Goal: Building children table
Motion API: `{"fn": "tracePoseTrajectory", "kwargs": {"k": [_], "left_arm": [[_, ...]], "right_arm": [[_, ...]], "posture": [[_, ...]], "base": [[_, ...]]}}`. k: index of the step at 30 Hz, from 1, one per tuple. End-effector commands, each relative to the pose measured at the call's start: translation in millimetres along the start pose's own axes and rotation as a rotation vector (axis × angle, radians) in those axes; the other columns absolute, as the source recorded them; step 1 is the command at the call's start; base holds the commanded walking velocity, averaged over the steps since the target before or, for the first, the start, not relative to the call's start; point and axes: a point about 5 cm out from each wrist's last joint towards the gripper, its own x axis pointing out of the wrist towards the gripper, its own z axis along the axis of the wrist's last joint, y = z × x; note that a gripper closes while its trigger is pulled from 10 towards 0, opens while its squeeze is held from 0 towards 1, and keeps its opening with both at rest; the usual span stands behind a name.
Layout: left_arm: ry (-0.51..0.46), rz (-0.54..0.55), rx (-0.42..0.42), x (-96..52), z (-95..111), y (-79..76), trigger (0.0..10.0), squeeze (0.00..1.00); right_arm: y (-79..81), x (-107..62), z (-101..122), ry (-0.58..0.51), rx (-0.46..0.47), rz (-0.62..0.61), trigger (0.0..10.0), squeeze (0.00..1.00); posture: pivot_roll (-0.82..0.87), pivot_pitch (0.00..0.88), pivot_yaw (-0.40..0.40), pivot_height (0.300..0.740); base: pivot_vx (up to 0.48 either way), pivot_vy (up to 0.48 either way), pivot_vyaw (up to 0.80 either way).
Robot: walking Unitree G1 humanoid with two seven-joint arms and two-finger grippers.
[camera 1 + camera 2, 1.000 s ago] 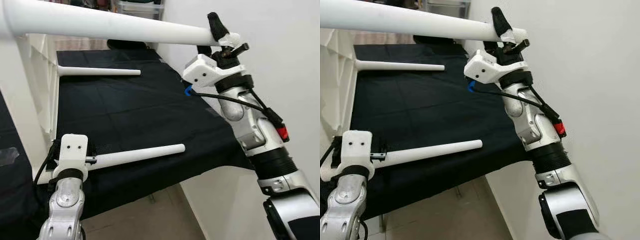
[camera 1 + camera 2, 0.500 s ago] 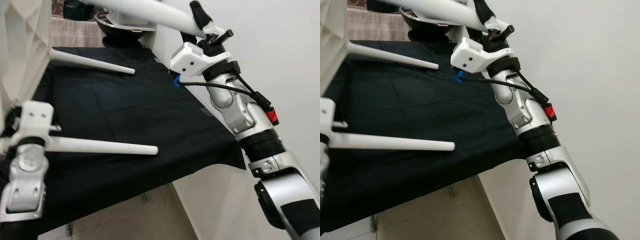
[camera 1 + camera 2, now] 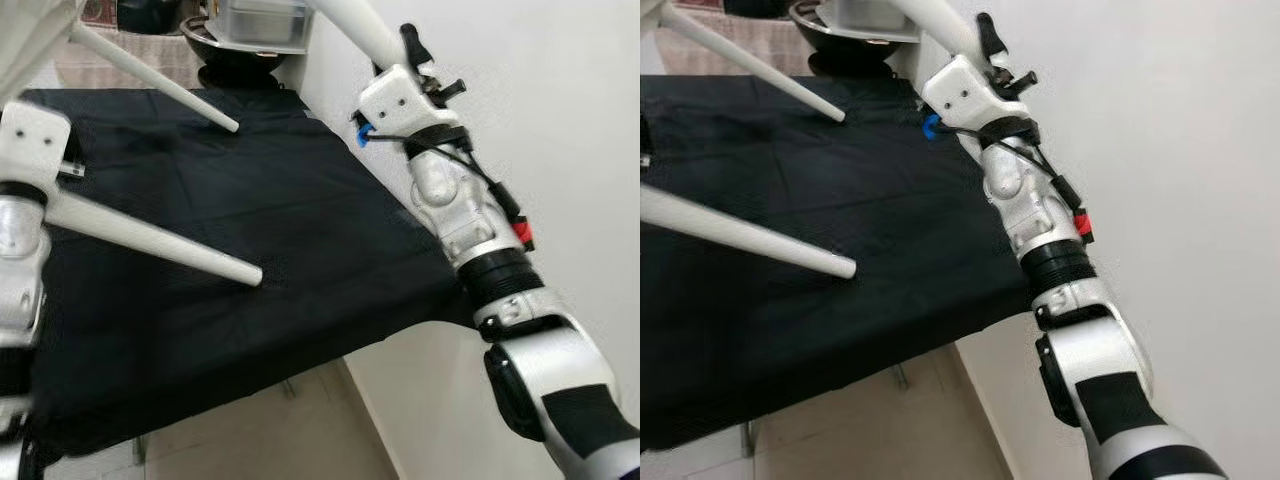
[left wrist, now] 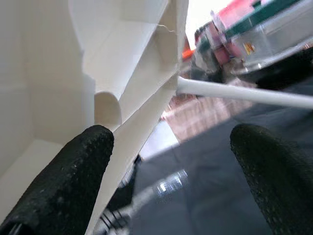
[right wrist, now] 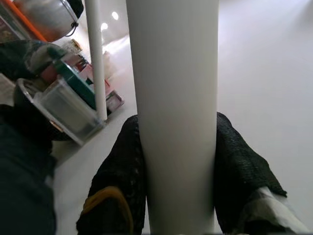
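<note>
I hold up a white children's table by its parts. My right gripper point(image 3: 404, 48) is shut on one white table leg point(image 3: 364, 22) that slants up to the left; in the right wrist view that leg point(image 5: 176, 98) runs between both black fingers point(image 5: 122, 166). Two more legs stick out over the black cloth: a near one point(image 3: 160, 240) and a far one point(image 3: 160, 80). The left arm's wrist point(image 3: 28, 150) is at the near leg's base. In the left wrist view the left gripper point(image 4: 171, 132) stands open, the tabletop's ribbed rim point(image 4: 142, 103) lying against one finger point(image 4: 73, 171).
A surface under a black cloth point(image 3: 300, 230) lies below the legs, its front edge over the tiled floor point(image 3: 250, 430). A metal bowl and a clear plastic box point(image 3: 255, 18) stand at the back. A white wall point(image 3: 560, 120) is close on the right.
The white table has tilted: the held leg now stands steeper and both free legs point down to the right. My right gripper keeps its hold and has shifted left and up.
</note>
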Motion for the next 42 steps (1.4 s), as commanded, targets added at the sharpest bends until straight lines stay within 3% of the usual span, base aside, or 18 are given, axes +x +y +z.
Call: {"fn": "tracePoseTrajectory", "kwargs": {"k": [1, 4, 9, 11, 18, 21, 22, 31, 35, 39, 42], "left_arm": [[-0.063, 0.197, 0.067, 18.6, 18.5, 54.5, 10.0, 0.00], [-0.131, 0.183, 0.083, 35.3, 38.5, 57.3, 10.0, 0.00], [-0.164, 0.169, 0.097, 46.1, 51.2, 59.1, 10.0, 0.00], [-0.206, 0.166, 0.091, 56.8, 68.3, 61.4, 10.0, 0.00], [-0.234, 0.133, 0.095, 66.5, 80.7, 55.9, 10.0, 0.00], [-0.261, 0.131, 0.095, 73.7, 93.6, 56.3, 10.0, 0.00], [-0.291, 0.130, 0.105, 79.8, 107.7, 58.1, 10.0, 0.00], [-0.355, 0.141, 0.116, 91.0, 148.4, 62.3, 10.0, 0.00], [-0.350, 0.101, 0.096, 91.9, 144.5, 49.9, 10.0, 0.00], [-0.318, 0.013, 0.054, 89.1, 122.2, 22.8, 10.0, 0.00], [-0.300, -0.027, 0.020, 86.4, 112.0, 10.8, 10.0, 0.00]], "right_arm": [[-18.7, -20.4, -62.4, 0.323, 0.088, -0.100, 0.0, 0.00], [-12.9, -20.3, -62.2, 0.326, 0.101, -0.083, 0.0, 0.00], [-9.8, -19.7, -61.9, 0.331, 0.123, -0.076, 0.0, 0.00], [-3.5, -20.4, -61.0, 0.333, 0.144, -0.057, 0.0, 0.00], [11.3, -25.9, -62.7, 0.360, 0.209, -0.016, 0.0, 0.00], [20.2, -32.4, -67.7, 0.399, 0.244, 0.006, 0.0, 0.00], [24.4, -35.4, -69.8, 0.410, 0.254, 0.022, 0.0, 0.00], [26.3, -35.1, -67.8, 0.406, 0.276, 0.018, 0.0, 0.00], [31.5, -40.0, -69.7, 0.413, 0.282, 0.038, 0.0, 0.00], [39.3, -50.5, -74.0, 0.425, 0.289, 0.059, 0.0, 0.00], [44.2, -54.8, -75.2, 0.431, 0.290, 0.083, 0.0, 0.00]], "posture": [[0.15, 0.103, -0.159, 0.740], [0.16, 0.100, -0.154, 0.740], [0.16, 0.100, -0.152, 0.740], [0.16, 0.103, -0.143, 0.740], [0.16, 0.104, -0.141, 0.740], [0.17, 0.106, -0.140, 0.740], [0.18, 0.108, -0.142, 0.740], [0.18, 0.107, -0.126, 0.740], [0.18, 0.112, -0.127, 0.740], [0.17, 0.121, -0.125, 0.740], [0.17, 0.123, -0.124, 0.740]], "base": [[0.000, 0.000, 0.00], [0.000, 0.000, 0.00], [0.000, 0.000, 0.00], [0.000, 0.000, 0.00], [0.000, 0.000, 0.00], [0.000, 0.000, 0.00], [0.000, 0.000, 0.00], [0.000, 0.000, 0.00], [0.000, 0.000, 0.00], [0.000, 0.000, 0.00], [0.000, 0.000, 0.00]]}}
